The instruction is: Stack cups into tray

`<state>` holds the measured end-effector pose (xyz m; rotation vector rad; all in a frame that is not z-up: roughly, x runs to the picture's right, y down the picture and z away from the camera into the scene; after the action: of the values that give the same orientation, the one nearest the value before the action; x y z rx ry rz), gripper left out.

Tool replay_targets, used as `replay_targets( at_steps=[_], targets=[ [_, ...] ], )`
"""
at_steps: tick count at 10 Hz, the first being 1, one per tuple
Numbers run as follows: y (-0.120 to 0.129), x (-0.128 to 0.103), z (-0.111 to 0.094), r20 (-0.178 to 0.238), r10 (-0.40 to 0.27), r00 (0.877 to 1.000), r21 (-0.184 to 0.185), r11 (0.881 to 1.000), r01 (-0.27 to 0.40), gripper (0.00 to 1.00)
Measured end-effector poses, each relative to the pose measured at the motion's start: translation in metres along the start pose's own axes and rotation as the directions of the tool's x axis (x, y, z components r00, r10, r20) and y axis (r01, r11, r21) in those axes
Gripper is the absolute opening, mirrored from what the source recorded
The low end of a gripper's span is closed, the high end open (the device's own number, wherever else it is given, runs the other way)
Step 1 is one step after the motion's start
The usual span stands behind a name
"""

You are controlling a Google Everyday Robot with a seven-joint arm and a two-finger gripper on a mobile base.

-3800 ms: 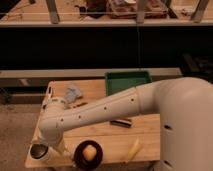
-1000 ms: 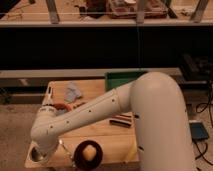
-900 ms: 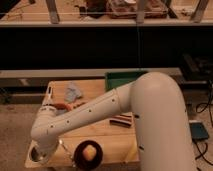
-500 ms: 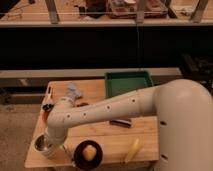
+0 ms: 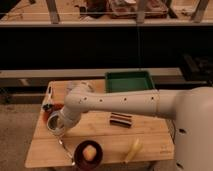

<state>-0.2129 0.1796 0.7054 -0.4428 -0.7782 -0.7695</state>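
Nearest, I note a dark brown bowl (image 5: 88,152) holding a pale round item, with a yellow object (image 5: 132,149) to its right. Farther back, at the left of the table (image 5: 102,136), the gripper (image 5: 59,120) is at the cup (image 5: 51,125); I cannot tell its grip state. The cup is well apart from the green tray (image 5: 129,82), which lies at the far edge.

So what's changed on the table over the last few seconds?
The gripper and the cup at it moved from the table's near-left corner, a bit toward the tray. Tray, brown bowl and dark bar stayed put.
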Motion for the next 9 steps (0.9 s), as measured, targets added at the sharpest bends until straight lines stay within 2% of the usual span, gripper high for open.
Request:
replay_targets(
  at_steps=[4, 6, 9],
  targets=[
    [0.001, 0.001, -0.001, -0.007, 0.002, 1.000, -0.005, 1.000, -0.002, 0.00],
    [0.000, 0.008, -0.008, -0.048, 0.038, 0.998, -0.017, 0.999, -0.039, 0.00],
    [0.016, 0.058, -0.035, -0.137, 0.141, 0.981, 0.001, 0.990, -0.142, 0.00]
  ],
)
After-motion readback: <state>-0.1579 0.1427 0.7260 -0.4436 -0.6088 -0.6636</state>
